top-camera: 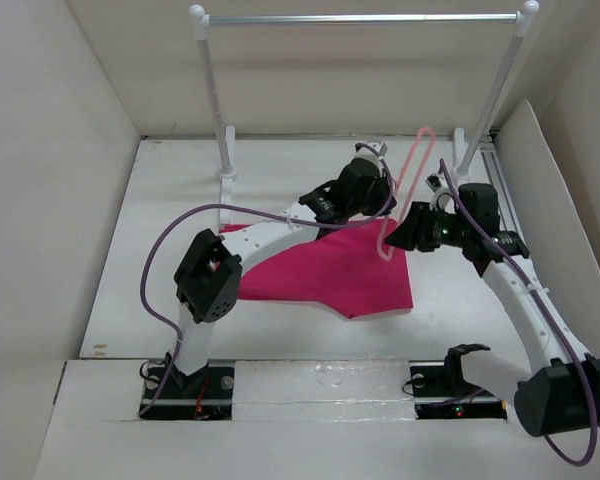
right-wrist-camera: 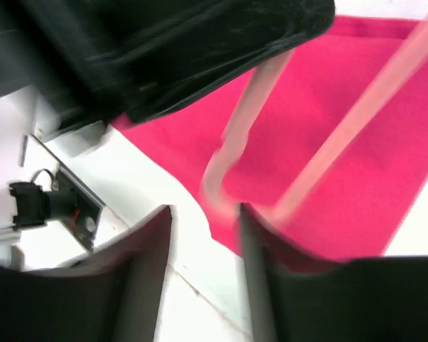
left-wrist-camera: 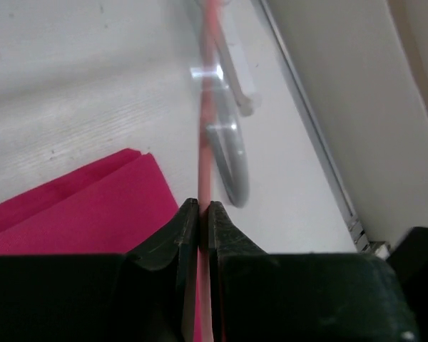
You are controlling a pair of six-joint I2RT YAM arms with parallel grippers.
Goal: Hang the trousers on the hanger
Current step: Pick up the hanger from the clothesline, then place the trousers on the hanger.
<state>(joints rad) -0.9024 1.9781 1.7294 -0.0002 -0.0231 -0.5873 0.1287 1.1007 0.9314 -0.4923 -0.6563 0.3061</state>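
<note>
1. Where my left pincer (left-wrist-camera: 200,206) meets the hanger (left-wrist-camera: 205,128), both black jaws are clenched on one thin pale-pink rod of its frame, with no gap showing on either side of the rod.
2. Seen from above, the hanger is lifted off the table (top-camera: 280,180) and tilted. It shows nearly edge-on as a slim loop, its upper end toward the far side and its lower rounded corner over the far right part of the trousers (top-camera: 320,270). Which end carries the hook I cannot tell.
3. My right pincer (right-wrist-camera: 203,214) is released: its two fingers stand apart with white table showing between them. The hanger's rounded corner sits just beyond the fingertips, and they do not pinch it.
4. My left grip is higher up the frame, while my right pincer waits just beside the lower corner, on its right.
5. The magenta trousers lie folded flat on the white table between my two arms, partly under my left forearm, and are not yet on the hanger.
6. At the far edge stands the rack (top-camera: 360,18), white posts joined by a silver bar, and the hanger is apart from that bar.
</note>
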